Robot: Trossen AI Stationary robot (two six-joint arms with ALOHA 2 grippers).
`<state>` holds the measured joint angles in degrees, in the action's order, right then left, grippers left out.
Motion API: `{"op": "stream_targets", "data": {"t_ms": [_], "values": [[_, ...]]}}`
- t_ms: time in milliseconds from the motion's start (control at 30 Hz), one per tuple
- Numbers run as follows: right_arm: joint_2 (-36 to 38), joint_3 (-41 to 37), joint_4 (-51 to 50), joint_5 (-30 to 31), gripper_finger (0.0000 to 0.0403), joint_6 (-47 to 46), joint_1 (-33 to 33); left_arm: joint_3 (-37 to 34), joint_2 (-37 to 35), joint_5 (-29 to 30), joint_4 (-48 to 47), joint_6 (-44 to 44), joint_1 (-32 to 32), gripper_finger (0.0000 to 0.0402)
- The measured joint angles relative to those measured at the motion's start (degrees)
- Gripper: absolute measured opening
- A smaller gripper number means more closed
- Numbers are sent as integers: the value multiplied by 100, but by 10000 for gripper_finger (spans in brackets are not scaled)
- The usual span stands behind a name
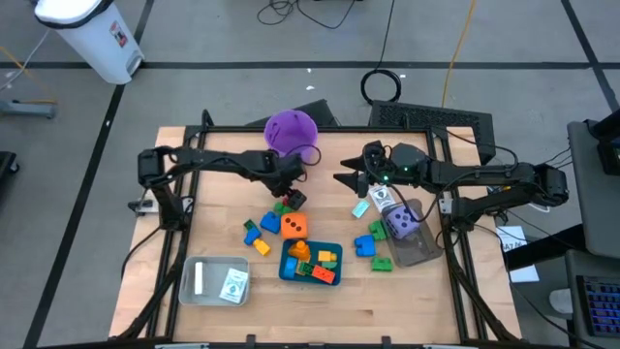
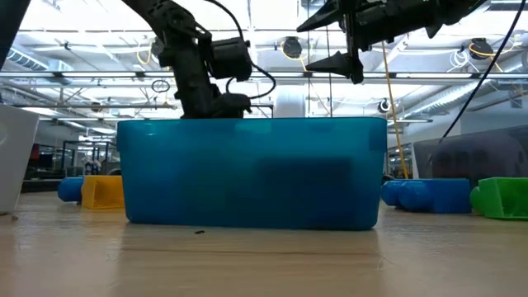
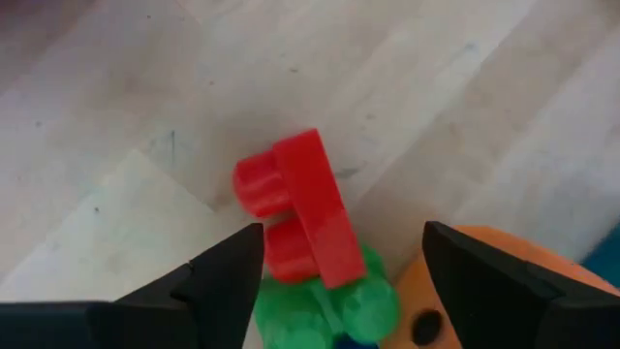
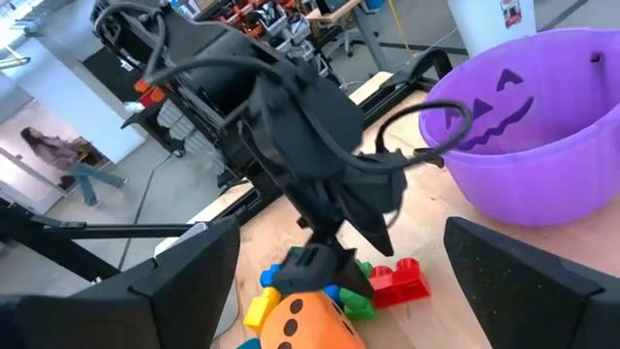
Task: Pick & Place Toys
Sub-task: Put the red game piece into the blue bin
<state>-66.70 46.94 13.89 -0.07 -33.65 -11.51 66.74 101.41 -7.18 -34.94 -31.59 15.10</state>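
Left gripper [image 3: 339, 281] released, fingers straddling the red brick [image 3: 295, 208] on a green brick [image 3: 325, 308], near table centre just below the purple bucket [image 1: 291, 131]. Orange die [image 1: 294, 227] just in front of it, blue tray [image 1: 310, 262] of bricks toward the near edge. Right gripper [image 1: 347, 180] spread wide, holding nothing, hovering right of centre over bare wood. Purple die [image 1: 400, 223] sits in the clear tray [image 1: 418, 248] by the right edge.
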Motion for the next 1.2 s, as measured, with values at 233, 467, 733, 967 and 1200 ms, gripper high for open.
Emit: {"op": "stream_targets", "data": {"t_ms": [233,467,733,967,1200], "values": [[0,-2,-52,-1,357,22,0,0,289,372,79,-182,-22,311],[0,-2,-83,-1,357,24,0,-4,444,436,139,-224,-40,313],[0,-2,-92,-1,357,26,0,-4,452,574,166,-374,-38,309],[0,-2,-92,-1,357,116,0,-4,452,533,167,-445,-38,253],[0,-2,-92,-1,357,131,0,-4,450,491,164,-450,-38,193]]}}
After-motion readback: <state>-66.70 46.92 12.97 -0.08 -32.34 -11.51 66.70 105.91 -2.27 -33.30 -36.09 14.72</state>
